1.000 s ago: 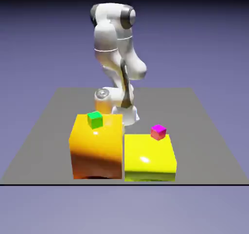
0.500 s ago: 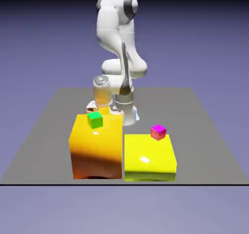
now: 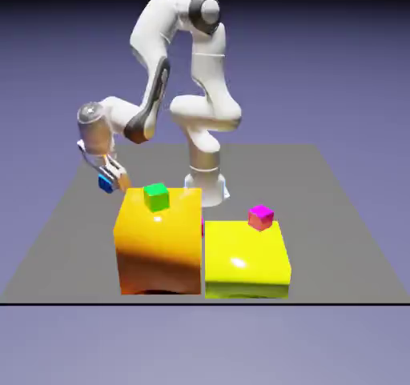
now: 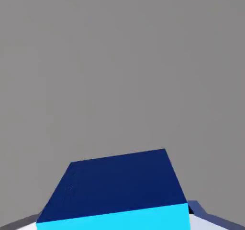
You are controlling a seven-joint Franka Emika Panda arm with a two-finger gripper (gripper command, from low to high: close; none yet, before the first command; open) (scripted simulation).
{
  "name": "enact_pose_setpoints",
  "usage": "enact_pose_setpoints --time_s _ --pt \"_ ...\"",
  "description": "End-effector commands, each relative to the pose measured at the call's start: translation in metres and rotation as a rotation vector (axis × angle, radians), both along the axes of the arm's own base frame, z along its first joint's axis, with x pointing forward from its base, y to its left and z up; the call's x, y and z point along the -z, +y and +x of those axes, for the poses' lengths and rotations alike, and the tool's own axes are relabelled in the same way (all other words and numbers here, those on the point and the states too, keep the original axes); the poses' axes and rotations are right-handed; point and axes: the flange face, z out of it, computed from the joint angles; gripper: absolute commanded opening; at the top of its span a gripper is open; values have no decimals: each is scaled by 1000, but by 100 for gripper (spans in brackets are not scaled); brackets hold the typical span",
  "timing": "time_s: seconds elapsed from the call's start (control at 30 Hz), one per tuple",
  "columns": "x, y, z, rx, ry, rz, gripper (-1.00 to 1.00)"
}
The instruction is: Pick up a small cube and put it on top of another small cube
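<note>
Blue-and-cyan cube (image 4: 115, 191) gripped in the tool (image 3: 112, 182)
Its jaws are closed on it above the table (image 3: 320, 239), left of the orange block (image 3: 160, 239) in the exterior view; the hand view's bottom edge crops the cube.

From here I count three small cubes: one blue and cyan (image 3: 105, 183), one green (image 3: 157, 198), one with a magenta top and reddish sides (image 3: 261, 218). There are two big blocks, one orange (image 3: 160, 235) and one yellow (image 3: 247, 255). I see one robot arm (image 3: 210, 79) and one table (image 3: 336, 247), plus a magenta sliver (image 3: 202, 227) I can't identify.
</note>
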Motion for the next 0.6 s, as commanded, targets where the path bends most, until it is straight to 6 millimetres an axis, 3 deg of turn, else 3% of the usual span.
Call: enact_pose_setpoints --time_s 0.0,0.13,0.2,0.4,0.57 --pt "-9 4 17 -78 5 -6 -100" --pt "-45 30 83 -383 23 -18 -100" --pt "-62 56 115 -543 29 -18 -100" --pt "-100 193 196 -1076 31 14 -100" --pt "-100 309 195 -1339 3 84 -100"
